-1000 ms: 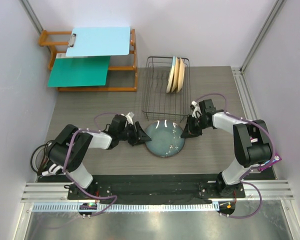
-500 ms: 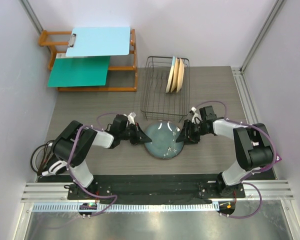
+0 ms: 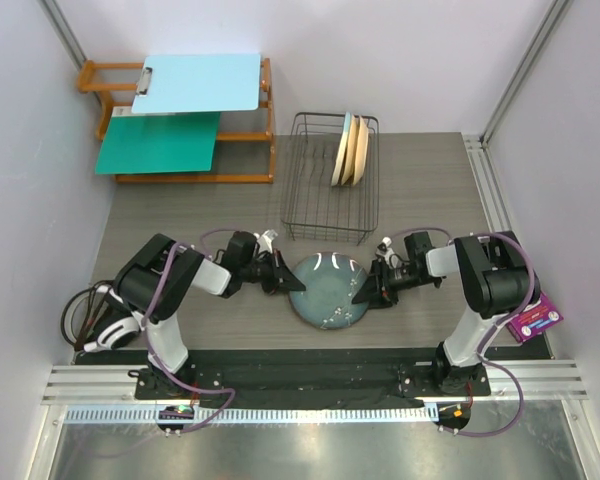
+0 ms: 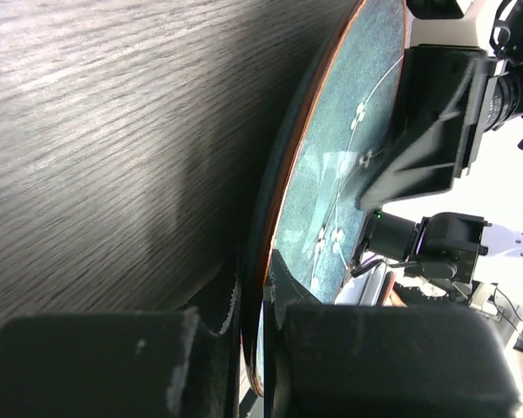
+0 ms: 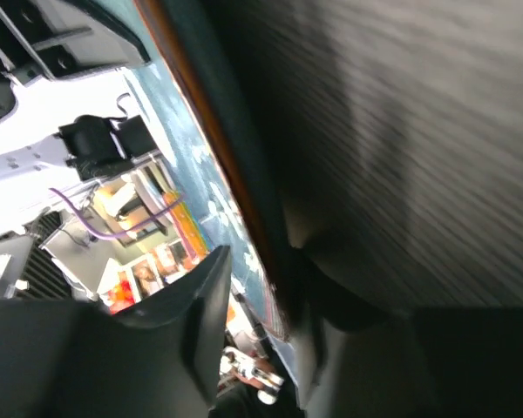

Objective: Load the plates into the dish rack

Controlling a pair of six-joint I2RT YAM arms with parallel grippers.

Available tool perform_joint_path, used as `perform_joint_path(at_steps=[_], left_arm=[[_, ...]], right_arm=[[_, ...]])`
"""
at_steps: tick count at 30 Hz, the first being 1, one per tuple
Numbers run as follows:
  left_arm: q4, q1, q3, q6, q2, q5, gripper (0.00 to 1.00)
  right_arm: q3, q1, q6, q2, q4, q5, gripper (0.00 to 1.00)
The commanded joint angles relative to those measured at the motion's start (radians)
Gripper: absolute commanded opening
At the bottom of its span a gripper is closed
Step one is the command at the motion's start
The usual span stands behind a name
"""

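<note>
Left gripper (image 3: 288, 285) clamps teal plate (image 3: 327, 290); right gripper (image 3: 366, 293) opposite; dish rack (image 3: 310, 190) beyond

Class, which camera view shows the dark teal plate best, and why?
The top external view: the dark teal plate shows almost whole and round. Both wrist views catch only its rim and a slice of its face, close and steeply angled.

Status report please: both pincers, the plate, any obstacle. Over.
Left pincer shut on dark teal plate, left rim. Right pincer astride right rim, grip unclear. Plate just short of dish rack; nothing between.
</note>
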Motion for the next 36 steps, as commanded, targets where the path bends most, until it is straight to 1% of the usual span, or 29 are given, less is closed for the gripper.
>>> perform_joint_path(at_steps=[1,3,4,6,7,9,11,12,14,15,17,18,19,20,21,22,24,25,26,27,30,31,32,33,34,36], left_arm=[[-0.097,-0.096,-0.007,0.038,0.067,-0.059,0.00],[-0.101,-0.097,-0.006,0.038,0.062,-0.056,0.00],[-0.109,-0.099,-0.001,0.046,0.059,-0.053,0.00],[-0.126,-0.100,-0.003,0.052,0.049,-0.044,0.00],[-0.135,-0.105,0.001,0.061,0.044,-0.039,0.00],[-0.149,-0.109,0.004,0.064,0.038,-0.028,0.00],[-0.155,-0.119,0.004,0.069,0.030,-0.018,0.00],[-0.163,-0.128,0.010,0.072,0.027,-0.007,0.00],[-0.169,-0.137,0.008,0.076,0.012,-0.010,0.00],[-0.172,-0.142,0.007,0.076,0.007,-0.011,0.00],[-0.183,-0.142,0.010,0.088,0.004,-0.005,0.00],[-0.213,-0.142,0.025,0.096,0.003,0.002,0.00],[-0.238,-0.140,0.033,0.105,0.001,0.010,0.00],[-0.281,-0.142,0.045,0.121,-0.005,0.001,0.08],[-0.354,-0.139,0.066,0.153,-0.028,-0.016,0.18],[-0.385,-0.136,0.073,0.176,-0.045,-0.043,0.37],[-0.419,-0.119,0.082,0.232,-0.095,-0.063,0.56],[-0.452,-0.113,0.083,0.251,-0.109,-0.073,0.63],[-0.463,-0.096,0.088,0.271,-0.125,-0.071,0.64],[-0.480,-0.087,0.088,0.309,-0.143,-0.073,0.69],[-0.546,-0.045,0.086,0.377,-0.221,-0.057,0.75],[-0.618,-0.033,0.091,0.401,-0.265,-0.054,0.76],[-0.652,-0.007,0.099,0.427,-0.287,-0.039,0.77],[-0.683,0.007,0.115,0.455,-0.309,-0.028,0.80],[-0.725,0.021,0.131,0.533,-0.333,-0.016,0.80],[-0.859,0.058,0.174,0.622,-0.395,-0.004,0.79]], right_arm=[[-0.048,0.038,0.030,0.023,0.018,0.067,0.25],[-0.045,0.015,0.043,0.003,0.018,0.093,0.21],[-0.045,0.001,0.049,-0.007,0.018,0.134,0.22],[-0.052,-0.037,0.067,-0.051,0.024,0.164,0.29],[-0.055,-0.053,0.073,-0.065,0.033,0.179,0.36],[-0.071,-0.060,0.118,-0.106,0.064,0.175,0.38],[-0.118,-0.080,0.180,-0.132,0.180,0.133,0.39],[-0.135,-0.082,0.245,-0.163,0.237,0.121,0.33],[-0.149,-0.076,0.254,-0.186,0.283,0.102,0.23],[-0.149,-0.077,0.254,-0.192,0.285,0.099,0.14],[-0.147,-0.082,0.256,-0.214,0.289,0.083,0.08],[-0.147,-0.085,0.259,-0.224,0.291,0.081,0.01],[-0.146,-0.090,0.259,-0.259,0.285,0.081,0.01],[-0.137,-0.091,0.251,-0.279,0.271,0.079,0.01],[-0.124,-0.096,0.224,-0.301,0.242,0.084,0.01],[-0.109,-0.096,0.169,-0.336,0.161,0.085,0.01],[-0.072,-0.096,0.129,-0.365,0.098,0.093,0.02],[-0.063,-0.096,0.097,-0.388,0.045,0.092,0.01],[-0.046,-0.096,0.081,-0.399,0.024,0.098,0.01],[-0.039,-0.096,0.072,-0.413,0.004,0.099,0.02],[-0.012,-0.096,0.029,-0.483,-0.065,0.119,0.01],[-0.005,-0.094,0.017,-0.500,-0.112,0.125,0.01],[0.024,-0.096,-0.035,-0.528,-0.152,0.130,0.02],[0.038,-0.096,-0.063,-0.540,-0.190,0.133,0.02],[0.052,-0.096,-0.092,-0.550,-0.271,0.135,0.01],[0.106,-0.096,-0.193,-0.580,-0.354,0.138,0.02]])
